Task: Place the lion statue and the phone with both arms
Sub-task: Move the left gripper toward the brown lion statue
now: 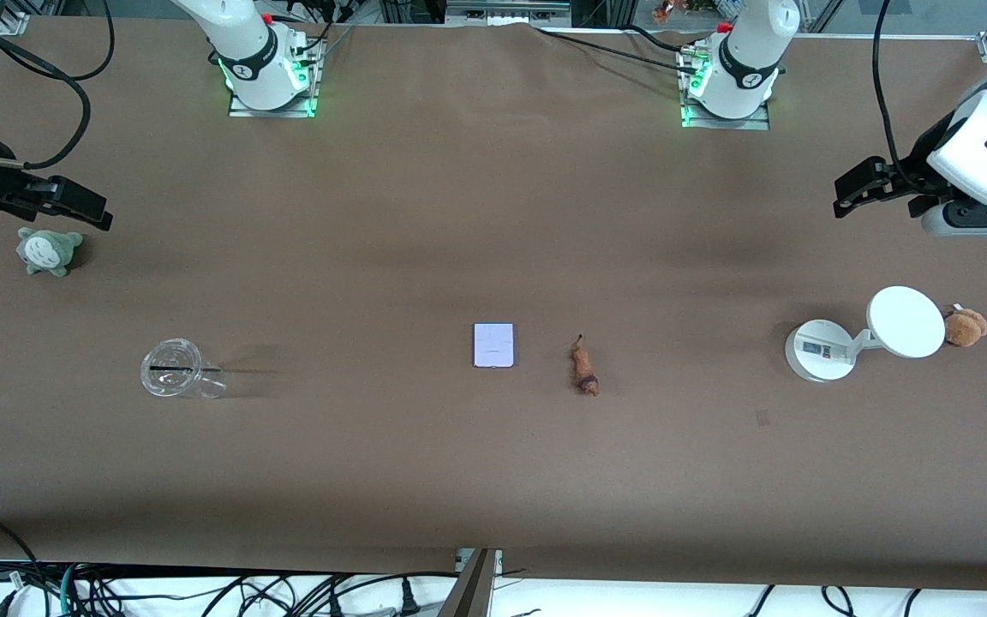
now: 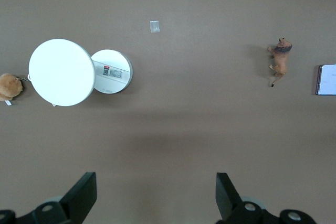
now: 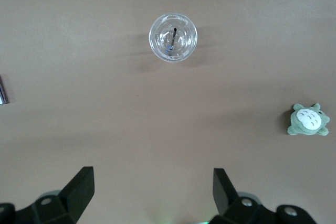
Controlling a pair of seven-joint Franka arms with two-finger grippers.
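The lion statue (image 1: 584, 368), small, orange-brown with a darker mane end, lies on the brown table near the middle; it also shows in the left wrist view (image 2: 280, 59). The phone (image 1: 493, 344), flat and pale lavender-white, lies beside it toward the right arm's end; its edge shows in the left wrist view (image 2: 326, 80). My left gripper (image 1: 862, 190) is open and empty, up in the air at the left arm's end of the table (image 2: 156, 195). My right gripper (image 1: 74, 208) is open and empty, up in the air at the right arm's end (image 3: 153, 192). Both arms wait.
A white round-based stand with a disc (image 1: 875, 330) and a tan-brown plush (image 1: 966, 326) sit near the left arm's end. A clear plastic cup (image 1: 175, 369) and a grey-green plush (image 1: 48, 250) sit near the right arm's end. A small pale patch (image 1: 763, 417) marks the table.
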